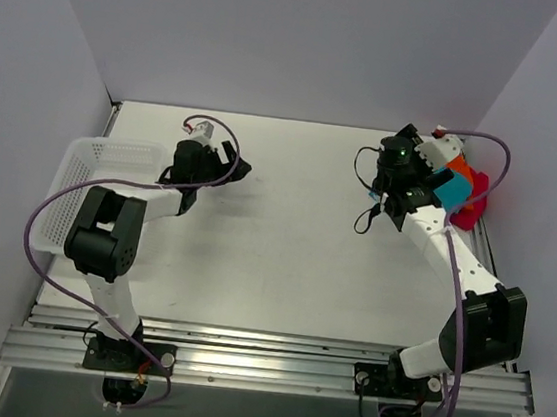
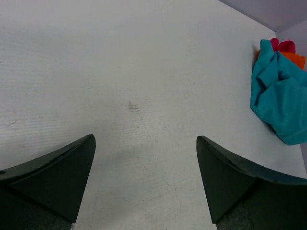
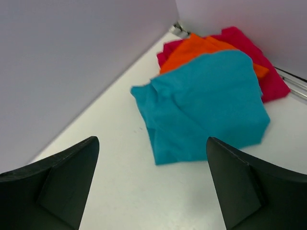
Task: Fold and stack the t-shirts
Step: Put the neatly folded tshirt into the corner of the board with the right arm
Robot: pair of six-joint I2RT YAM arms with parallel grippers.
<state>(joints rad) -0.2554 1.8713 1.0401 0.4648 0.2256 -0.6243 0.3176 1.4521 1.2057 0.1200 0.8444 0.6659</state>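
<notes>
The left arm stands up from its base at the near edge, bends at the elbow beside the white mesh basket [image 1: 81, 171], and reaches forward over the table [image 1: 283, 259]. Its wrist is turned toward the middle. The left gripper [image 2: 145, 137] is released: both dark fingers [image 2: 62, 172] are spread wide, with only the bare white table surface between them.

The right arm goes from its base out to the right, folds at the elbow close to the right wall, and then slants back and to the left, toward the far side. Its wrist is high above the table, near the pile of t-shirts. The right gripper [image 3: 152, 139] is also released, with its jaws wide apart and nothing grasped. Its fingers are higher than the pile and do not touch it.

The three shirts lie crumpled in one heap on the table against the right wall. The teal t-shirt [image 3: 206, 105] is on top, the orange t-shirt [image 3: 201, 45] shows under it, and the magenta t-shirt [image 3: 268, 81] is lowest, nearest to the wall.
</notes>
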